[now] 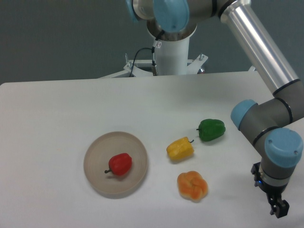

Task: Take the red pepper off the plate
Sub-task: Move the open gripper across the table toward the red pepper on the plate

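The red pepper (120,164) lies on its side near the middle of the beige plate (97,152), its dark stem pointing left. The plate rests on the white table, left of centre. My gripper (279,209) hangs far off at the lower right, close to the table's front edge, with nothing visibly held. Its fingers are small and dark in this view, and I cannot make out whether they are open or shut.
A yellow pepper (180,148), a green pepper (211,129) and an orange lobed pepper (192,185) lie on the table between the plate and my gripper. The arm's silver link (256,45) crosses the upper right; the base (171,57) stands behind the table.
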`<action>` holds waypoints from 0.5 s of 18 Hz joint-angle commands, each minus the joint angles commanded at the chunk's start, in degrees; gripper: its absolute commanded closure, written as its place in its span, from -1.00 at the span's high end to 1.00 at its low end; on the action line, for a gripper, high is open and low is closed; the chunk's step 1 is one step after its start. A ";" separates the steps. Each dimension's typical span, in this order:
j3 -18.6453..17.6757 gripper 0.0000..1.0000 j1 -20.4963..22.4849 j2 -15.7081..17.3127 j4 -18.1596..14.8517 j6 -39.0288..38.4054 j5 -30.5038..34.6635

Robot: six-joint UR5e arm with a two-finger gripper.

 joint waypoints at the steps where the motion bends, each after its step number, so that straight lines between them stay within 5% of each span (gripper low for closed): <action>1: -1.58 1.00 -0.53 1.40 0.00 -0.27 0.00; 9: -16.34 1.00 -7.64 13.44 -2.55 -16.69 -2.64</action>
